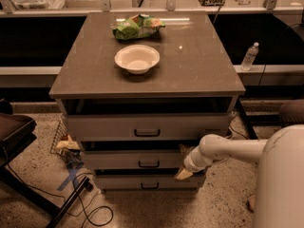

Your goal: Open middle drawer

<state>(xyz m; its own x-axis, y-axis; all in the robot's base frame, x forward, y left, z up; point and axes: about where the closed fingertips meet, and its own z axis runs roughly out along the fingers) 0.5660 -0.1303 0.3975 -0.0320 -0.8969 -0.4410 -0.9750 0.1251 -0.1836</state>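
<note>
- Dim, warm overhead light; small glare spot on the cabinet top [204, 70].
- Black shadow fills the gap under the cabinet top.
- The gripper [183, 173], at the middle drawer [114, 159]'s right end, sits shaded.

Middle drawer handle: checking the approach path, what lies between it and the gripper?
In the camera view, only bare pale drawer front lies between the gripper, at the middle drawer's right end, and its handle.
</note>
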